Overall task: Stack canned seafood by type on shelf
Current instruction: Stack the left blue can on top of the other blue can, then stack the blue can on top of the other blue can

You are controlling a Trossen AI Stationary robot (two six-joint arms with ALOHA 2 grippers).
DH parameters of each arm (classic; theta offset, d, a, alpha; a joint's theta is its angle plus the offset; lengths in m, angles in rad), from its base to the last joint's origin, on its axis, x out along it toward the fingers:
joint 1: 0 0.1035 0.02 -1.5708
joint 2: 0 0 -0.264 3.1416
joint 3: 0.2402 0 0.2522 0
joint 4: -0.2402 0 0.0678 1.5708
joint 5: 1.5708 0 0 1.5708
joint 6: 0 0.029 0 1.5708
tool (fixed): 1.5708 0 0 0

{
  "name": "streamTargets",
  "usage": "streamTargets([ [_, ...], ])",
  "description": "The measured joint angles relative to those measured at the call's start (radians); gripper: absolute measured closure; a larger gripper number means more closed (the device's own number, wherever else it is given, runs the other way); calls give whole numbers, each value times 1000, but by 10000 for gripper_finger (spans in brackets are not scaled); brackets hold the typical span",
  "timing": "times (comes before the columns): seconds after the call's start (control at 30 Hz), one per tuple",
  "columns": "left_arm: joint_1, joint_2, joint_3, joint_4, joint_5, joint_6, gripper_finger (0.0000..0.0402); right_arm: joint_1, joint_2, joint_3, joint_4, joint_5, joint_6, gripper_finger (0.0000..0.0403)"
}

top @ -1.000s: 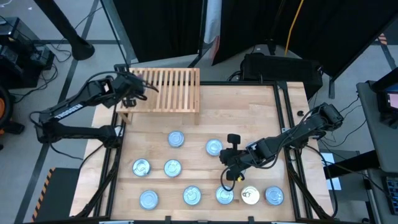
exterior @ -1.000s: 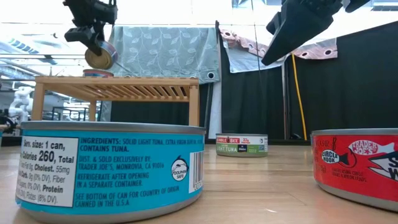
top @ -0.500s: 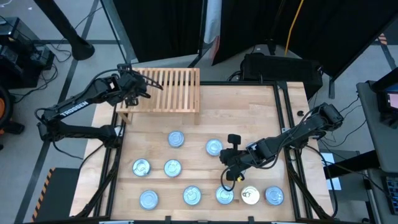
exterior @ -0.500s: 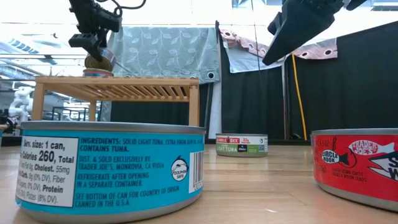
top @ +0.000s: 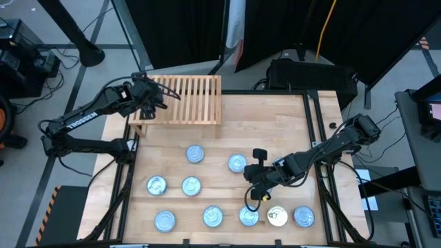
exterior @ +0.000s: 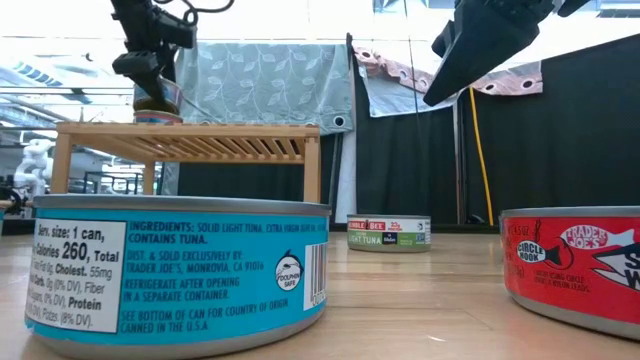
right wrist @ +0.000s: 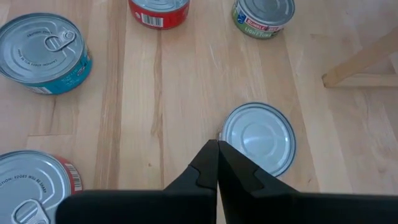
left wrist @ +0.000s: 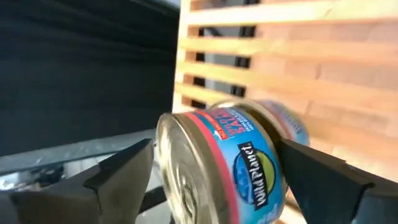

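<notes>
Barely started: my left gripper (left wrist: 214, 180) stands wide open around a tilted can (left wrist: 221, 165) at the shelf (top: 186, 96)'s left end. At least ten cans (top: 191, 185) wait on the table (top: 275, 124); my right gripper (right wrist: 216, 163), fingers together, hovers over them.

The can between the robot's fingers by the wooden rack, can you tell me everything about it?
The can is a small round metal tin with a silvery ridged end and a blue side label with a red band reading "Wild Planet". It is tipped on its edge, not lying flat, at the left end of the slatted wooden shelf. The left gripper stands open around it, fingers apart from its sides. Another can seems to sit behind it, blurred.
</notes>
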Motion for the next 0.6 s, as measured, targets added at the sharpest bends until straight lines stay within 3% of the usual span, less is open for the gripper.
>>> streamTargets([
  [0.13, 0, 0, 0, 19, 50, -25, 45, 0, 0, 0, 0, -14, 0, 403],
  [0.5, 8, -56, 39, 9, 68, -132, 45, 1, 0, 0, 0, -26, 8, 403],
  [0.6, -37, -101, 91, -40, 188, -263, 45, 1, 0, 0, 1, -26, 8, 403],
])
